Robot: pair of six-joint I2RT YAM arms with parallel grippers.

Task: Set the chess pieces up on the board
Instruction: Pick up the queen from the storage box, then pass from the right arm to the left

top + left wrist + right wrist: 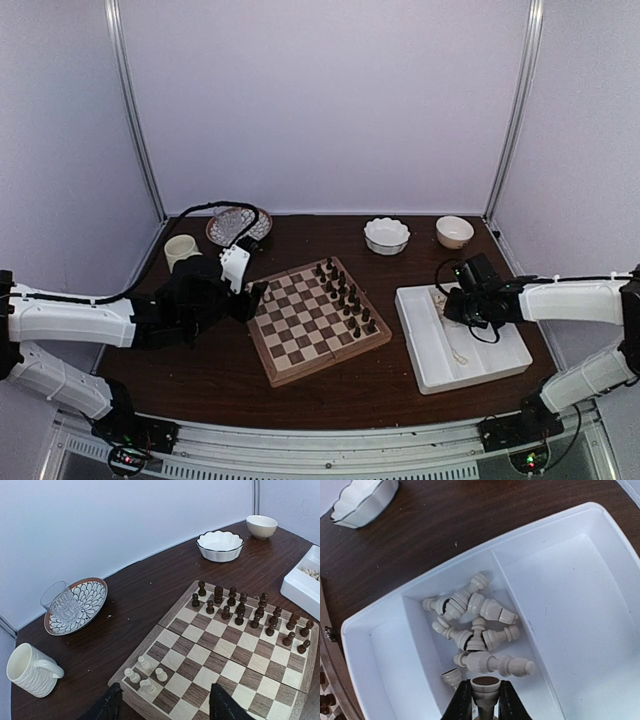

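While the right fingers [501, 706] pinch 1 cream chess piece [485, 685] over the white tray [580, 605], the left fingers [220, 706] hang apart, empty, above the board [235, 662], where 4 chess pieces [145, 672] stand at 1 corner.

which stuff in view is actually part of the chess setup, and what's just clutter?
Job: board; cream chess pieces loose in the white tray; one pinched in the right gripper; a few standing on the board; dark pieces in their rows.
Lying about: scalloped white bowl; small cream bowl; patterned plate; glass on it; ribbed mug.
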